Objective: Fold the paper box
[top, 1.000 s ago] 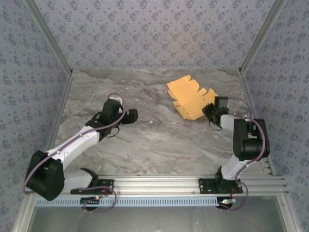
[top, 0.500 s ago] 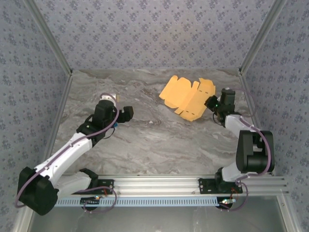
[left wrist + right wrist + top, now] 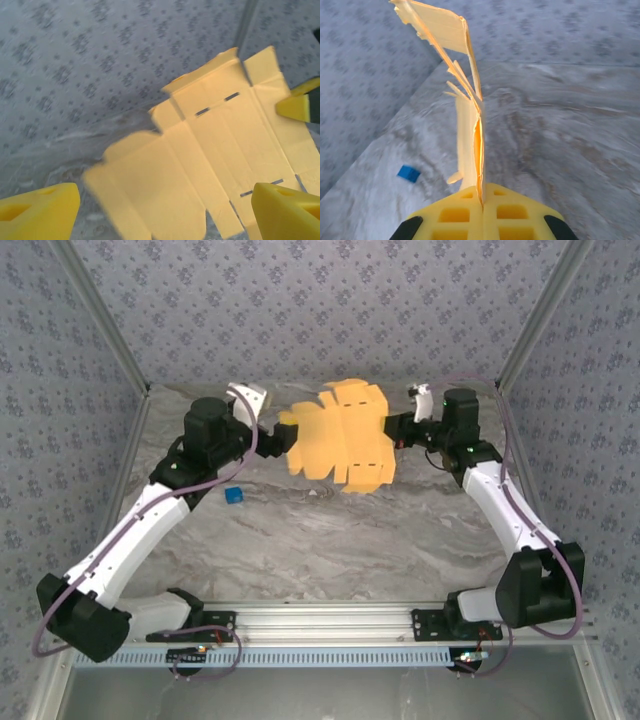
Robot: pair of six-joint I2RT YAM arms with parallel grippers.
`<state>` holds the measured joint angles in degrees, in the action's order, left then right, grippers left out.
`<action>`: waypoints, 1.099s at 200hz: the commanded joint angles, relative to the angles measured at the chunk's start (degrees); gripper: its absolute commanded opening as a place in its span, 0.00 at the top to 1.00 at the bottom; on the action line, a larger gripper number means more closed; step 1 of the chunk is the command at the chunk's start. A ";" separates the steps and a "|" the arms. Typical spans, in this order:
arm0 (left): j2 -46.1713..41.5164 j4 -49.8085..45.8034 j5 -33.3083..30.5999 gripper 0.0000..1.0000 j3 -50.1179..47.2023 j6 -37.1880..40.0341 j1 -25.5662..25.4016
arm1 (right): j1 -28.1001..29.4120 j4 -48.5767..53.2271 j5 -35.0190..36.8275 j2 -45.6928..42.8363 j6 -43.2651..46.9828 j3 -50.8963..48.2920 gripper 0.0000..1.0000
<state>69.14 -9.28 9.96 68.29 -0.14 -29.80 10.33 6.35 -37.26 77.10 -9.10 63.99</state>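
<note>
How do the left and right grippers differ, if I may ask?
The right gripper is shut on the edge of the paper box; the left gripper is open, fingers wide apart. The right meets the sheet edge-on; the left faces its flat side. Both have yellow fingers.

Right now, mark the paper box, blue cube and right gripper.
paper box [image 3: 340, 440], top external view, centre panel of the sheet.
blue cube [image 3: 234, 496], top external view, its top face.
right gripper [image 3: 482, 199], right wrist view, seam where it pinches the sheet's edge.
</note>
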 commanded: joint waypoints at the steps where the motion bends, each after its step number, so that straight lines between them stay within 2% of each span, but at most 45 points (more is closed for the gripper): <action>1: 2.40 -4.99 5.48 0.10 3.78 13.65 -0.51 | 2.41 8.86 -5.49 -1.17 10.60 3.83 1.00; 31: 5.92 -13.11 8.50 0.07 9.20 24.10 -0.59 | 3.78 13.80 -9.18 -0.68 16.88 8.76 1.00; 51: 8.78 -19.00 9.27 0.07 13.32 28.22 -0.58 | 4.85 20.02 -11.05 -0.02 23.63 11.70 1.00; 82: 10.99 -21.02 10.91 0.06 15.75 31.09 -0.56 | 5.23 27.82 -14.80 2.00 31.94 15.07 1.00; 113: 13.05 -23.25 13.47 0.11 17.72 32.65 -0.53 | 5.34 33.49 -19.46 3.19 36.85 16.69 1.00; 171: 18.96 -33.83 22.59 0.47 24.39 35.04 0.25 | 5.88 36.92 -18.67 3.20 41.51 17.31 1.00; 220: 19.74 -34.21 25.94 0.75 23.41 36.70 0.19 | 6.15 36.59 -14.36 3.32 42.60 17.65 1.00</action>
<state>88.47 -41.36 31.16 90.50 34.61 -30.00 15.92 41.76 -53.30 80.34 31.57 79.44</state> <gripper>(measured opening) 0.334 0.054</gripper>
